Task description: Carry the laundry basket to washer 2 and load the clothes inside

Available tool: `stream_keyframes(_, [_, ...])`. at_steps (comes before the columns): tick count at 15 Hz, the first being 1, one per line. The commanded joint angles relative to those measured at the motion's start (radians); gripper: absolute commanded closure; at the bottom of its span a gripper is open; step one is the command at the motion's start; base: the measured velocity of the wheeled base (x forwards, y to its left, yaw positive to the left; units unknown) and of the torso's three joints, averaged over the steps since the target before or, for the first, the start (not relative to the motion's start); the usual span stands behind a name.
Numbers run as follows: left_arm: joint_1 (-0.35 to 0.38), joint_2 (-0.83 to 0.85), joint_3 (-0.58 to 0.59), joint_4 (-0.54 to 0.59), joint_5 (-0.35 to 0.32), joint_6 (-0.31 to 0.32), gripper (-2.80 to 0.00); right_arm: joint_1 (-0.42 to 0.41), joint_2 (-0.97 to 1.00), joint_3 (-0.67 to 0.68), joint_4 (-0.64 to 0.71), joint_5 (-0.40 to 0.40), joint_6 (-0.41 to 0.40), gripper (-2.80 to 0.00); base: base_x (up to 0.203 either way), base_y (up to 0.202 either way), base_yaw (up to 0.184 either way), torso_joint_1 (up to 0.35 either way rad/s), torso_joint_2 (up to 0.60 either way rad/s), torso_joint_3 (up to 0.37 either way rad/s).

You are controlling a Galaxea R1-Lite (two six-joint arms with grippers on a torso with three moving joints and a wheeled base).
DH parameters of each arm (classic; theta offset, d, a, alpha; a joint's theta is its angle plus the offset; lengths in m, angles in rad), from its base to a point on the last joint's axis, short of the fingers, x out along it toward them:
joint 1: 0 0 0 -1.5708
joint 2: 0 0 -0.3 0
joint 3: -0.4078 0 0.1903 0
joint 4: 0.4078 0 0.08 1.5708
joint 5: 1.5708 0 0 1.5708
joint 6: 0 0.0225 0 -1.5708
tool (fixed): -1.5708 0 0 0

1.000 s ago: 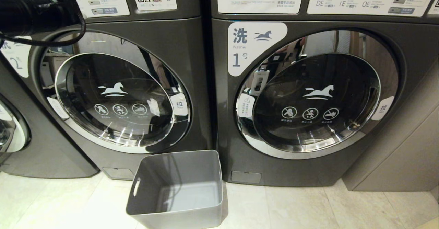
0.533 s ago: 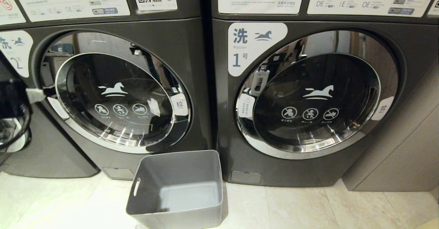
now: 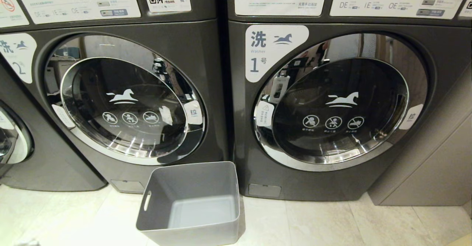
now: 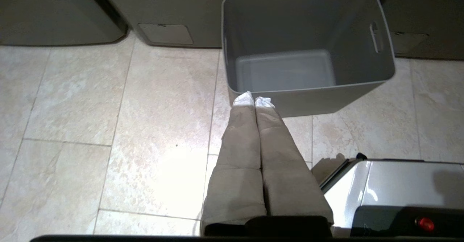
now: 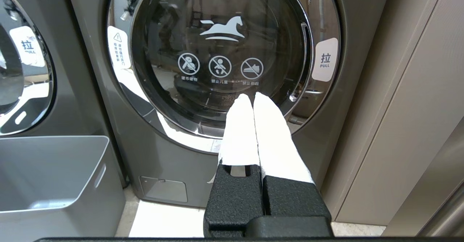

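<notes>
Washer 2 fills the left half of my head view with its round door shut, and washer 1 fills the right half, also shut. On the tiled floor, at the lower centre of that view, stands the laundry basket, just in front of the seam between the two machines, its long axis running left to right along their fronts. A slot handle shows in its left wall. I can see bare grey bottom inside; no clothes lie in it, and I cannot see the denim garment anywhere, so I judge the loading done or the garment out of sight.

My left claw is the nearer one: in the left wrist view its fingers are pressed together, holding nothing, tips in line with the basket's near wall at the left corner, though whether they touch it I cannot tell. My right claw is also pinched together and empty, pointing at washer 1's door in the centre of the right wrist view, with the basket at that picture's lower left.
</notes>
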Motion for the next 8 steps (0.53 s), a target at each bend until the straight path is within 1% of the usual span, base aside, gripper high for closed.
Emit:
stream_keyframes(1, [-0.039, -0.154, 0.116, -0.035, -0.02, 0.006, 0.0, 0.0, 0.002, 0.04, -0.002, 0.0, -0.001, 0.0, 0.0, 0.0, 0.0, 0.0, 0.0, 0.0])
stream_keyframes(3, [-0.038, -0.211, 0.172, -0.054, -0.041, 0.018, 0.0, 0.0, 0.002, 0.04, -0.002, 0.0, -0.001, 0.0, 0.0, 0.0, 0.0, 0.0, 0.0, 0.0])
stream_keyframes(5, [-0.03, -0.267, 0.213, -0.055, -0.046, 0.029, 0.0, 0.0, 0.002, 0.04, -0.002, 0.002, -0.001, 0.0, 0.0, 0.0, 0.0, 0.0, 0.0, 0.0])
stream_keyframes(8, [0.021, -0.341, 0.263, -0.056, -0.047, 0.035, 0.0, 0.0, 0.002, 0.04, -0.002, 0.002, -0.001, 0.0, 0.0, 0.0, 0.0, 0.0, 0.0, 0.0])
